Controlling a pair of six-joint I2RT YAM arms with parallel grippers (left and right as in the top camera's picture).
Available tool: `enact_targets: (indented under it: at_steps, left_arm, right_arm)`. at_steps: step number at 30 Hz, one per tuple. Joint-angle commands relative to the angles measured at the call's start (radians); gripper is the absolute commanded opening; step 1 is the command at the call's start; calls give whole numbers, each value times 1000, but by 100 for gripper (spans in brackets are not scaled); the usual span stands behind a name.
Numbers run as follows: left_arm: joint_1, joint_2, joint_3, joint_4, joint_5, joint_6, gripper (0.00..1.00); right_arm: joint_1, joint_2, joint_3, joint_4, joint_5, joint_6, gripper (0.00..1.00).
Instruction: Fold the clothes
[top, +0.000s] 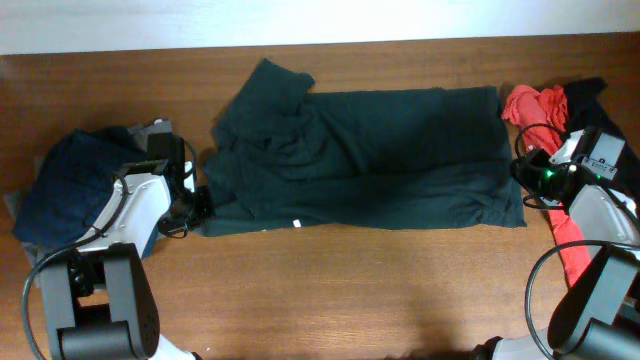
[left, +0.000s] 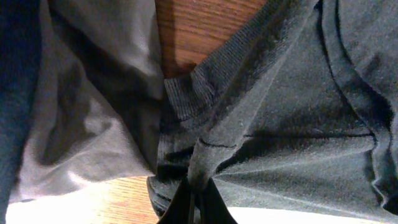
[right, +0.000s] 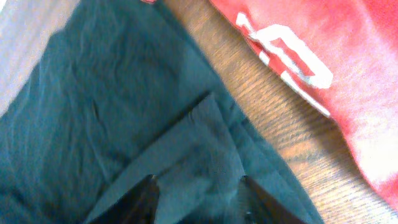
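Brown wooden surface (top: 330, 290) under a pale backdrop.
The wood grain runs lengthwise and takes a soft sheen from overhead light; a white band (top: 300, 20) borders its far edge.

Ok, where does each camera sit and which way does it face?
Overhead: fixed above the table, looking straight down; left arm, right arm flank the dark green shirt.
Left wrist: on the left arm, looking past the left claw, shut on the shirt's edge; grey garment beside.
Right wrist: on the right arm, looking down through the open right claw at the shirt's corner; red shirt beyond.
Shared: all three see that shirt.
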Motion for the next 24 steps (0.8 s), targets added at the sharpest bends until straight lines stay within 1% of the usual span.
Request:
enact_targets:
  at_steps: [1, 5, 7, 9, 10, 11, 12, 13, 14, 15, 19, 21, 23, 24]
  left_arm:
    - [9, -4, -6, -2, 4, -9, 0]
    - [9, -4, -6, -2, 4, -8, 1]
    - [9, -4, -6, -2, 4, -8, 6]
    - [9, -4, -6, -2, 5, -8, 13]
    - [9, -4, -6, -2, 5, -8, 22]
    - [9, -5, -4, -3, 5, -8, 32]
    - [9, -7, -1, -6, 5, 1, 39]
    - [8, -10, 3, -6, 11, 18, 44]
    - [9, -16, 12, -14, 20, 43, 46]
    - [9, -26, 27, -31, 20, 52, 47]
    - [8, -75, 106, -103, 20, 60, 50]
    - [5, -106, 143, -139, 21, 72, 52]
    - [-5, -135, 166, -151, 60, 132, 54]
    - [-14, -148, 170, -146, 110, 198, 54]
  right_arm:
    - [-23, -49, 25, -44, -89, -38, 50]
    - [-12, -71, 26, -175, -175, -38, 51]
    - [5, -65, 24, -254, -158, -38, 50]
    - [31, -56, 15, -309, -126, -38, 43]
    - [48, -51, 5, -317, -108, -38, 38]
    - [68, -47, -9, -317, -79, -37, 32]
    - [84, -42, -24, -307, -42, -35, 23]
    - [94, -37, -35, -296, -14, -23, 17]
    - [103, -33, -50, -278, 18, 3, 8]
    - [109, -27, -64, -256, 35, 25, 4]
    - [113, 3, -119, -137, 34, 40, 4]
    - [113, 22, -134, -111, 34, 65, 4]
    - [113, 44, -141, -108, 34, 69, 4]
    - [113, 55, -144, -109, 35, 69, 4]
